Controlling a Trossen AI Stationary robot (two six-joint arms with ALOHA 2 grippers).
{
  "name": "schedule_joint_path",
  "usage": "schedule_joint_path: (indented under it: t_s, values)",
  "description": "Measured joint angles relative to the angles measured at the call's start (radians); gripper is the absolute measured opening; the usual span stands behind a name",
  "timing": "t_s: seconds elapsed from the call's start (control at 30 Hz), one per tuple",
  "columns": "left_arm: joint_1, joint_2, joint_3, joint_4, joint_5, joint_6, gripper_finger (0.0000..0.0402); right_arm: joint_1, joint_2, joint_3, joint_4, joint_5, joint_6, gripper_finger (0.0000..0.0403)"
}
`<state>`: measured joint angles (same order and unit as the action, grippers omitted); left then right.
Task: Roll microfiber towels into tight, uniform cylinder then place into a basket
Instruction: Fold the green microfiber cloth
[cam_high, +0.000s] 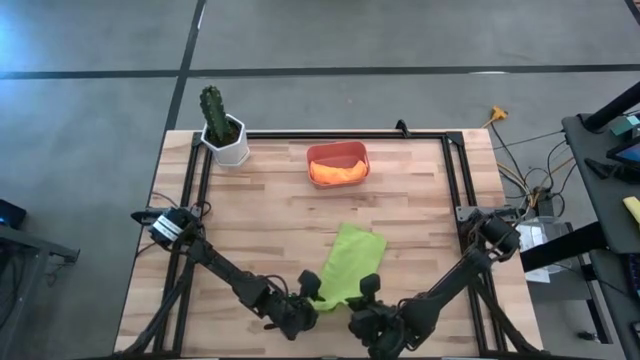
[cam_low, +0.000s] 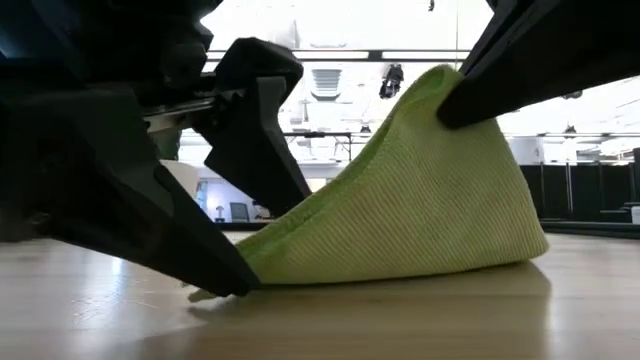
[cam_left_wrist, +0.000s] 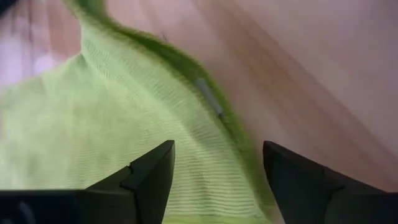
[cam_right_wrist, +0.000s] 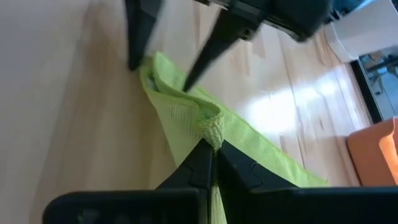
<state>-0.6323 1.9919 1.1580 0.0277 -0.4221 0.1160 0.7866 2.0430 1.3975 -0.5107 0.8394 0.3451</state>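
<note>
Wood table (cam_high: 270, 210) | left claw (cam_right_wrist: 163, 62) wide astride green towel (cam_high: 349, 264) | right claw (cam_right_wrist: 213, 149) pinches its edge

green towel (cam_high: 350, 266) near edge hidden under both arms, orange towel (cam_high: 338, 172) folds unclear

Potted cactus (cam_high: 222, 127) on wooden table (cam_high: 270, 215)

Green towel (cam_low: 420, 200) shows a fine ribbed weave, soft matt cloth; table (cam_high: 270, 210) is pale wood strips with a light sheen; tub (cam_high: 338, 157) looks smooth plastic, orange cloth (cam_high: 338, 172) inside; gripper fingers (cam_left_wrist: 152, 177) are matt black
</note>
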Motion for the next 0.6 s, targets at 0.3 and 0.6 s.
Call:
schedule_joint_path:
  t_s: [0.3,0.6]
  values:
    - [-0.003,0.0,0.0,0.002,0.03,-0.033,0.0229,-0.04,0.0,0.0,-0.073,0.0,0.103,0.0011]
    - [0.003,0.0,0.002,0.001,-0.135,-0.084,0.0208,-0.038,-0.001,0.0,-0.094,-0.002,0.119,0.0011]
